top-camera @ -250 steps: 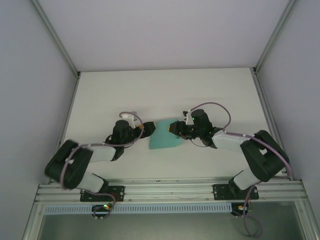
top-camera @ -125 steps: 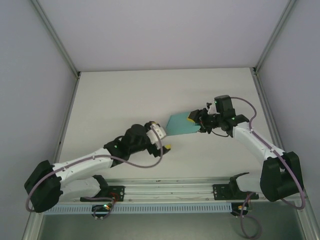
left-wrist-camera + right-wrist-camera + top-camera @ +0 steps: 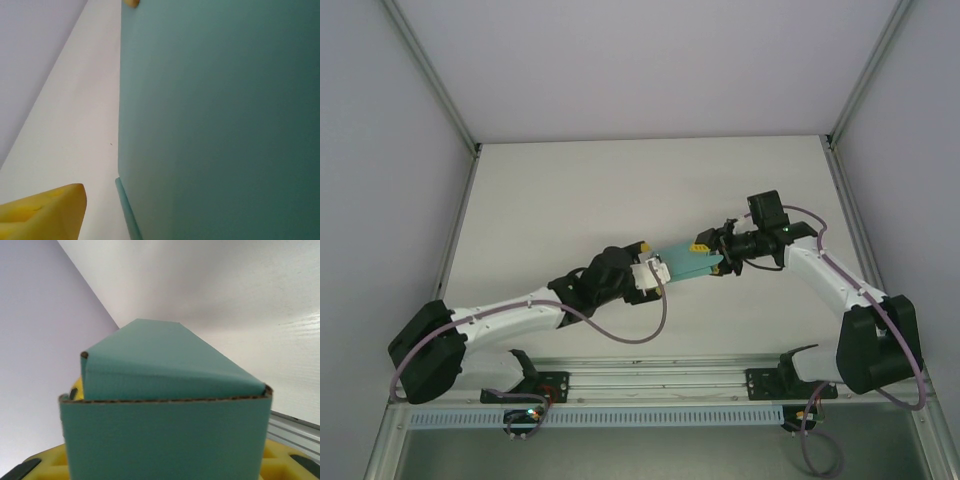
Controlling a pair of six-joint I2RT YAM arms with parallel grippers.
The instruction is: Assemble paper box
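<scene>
The teal paper box [image 3: 685, 262] hangs above the middle of the white table, between the two arms. My right gripper [image 3: 715, 254] is shut on its right end. In the right wrist view the folded card [image 3: 165, 435] stands between the yellow fingers [image 3: 287, 465], its cut edge facing the camera. My left gripper [image 3: 657, 272] is at the box's left end. In the left wrist view a teal panel [image 3: 225, 120] covers the right side. One yellow finger [image 3: 45, 212] stands a little off the card's edge, open, and the other finger is hidden.
The white table [image 3: 650, 185] stretches behind the box, with grey enclosure walls on three sides. An aluminium rail [image 3: 660, 375] carrying the arm bases runs along the near edge. Purple cables loop from both arms near the grippers.
The right arm has carried the box right and turned it more edge-on. The left arm swung out, then reached to the box's left end, its jaws narrowing slightly.
</scene>
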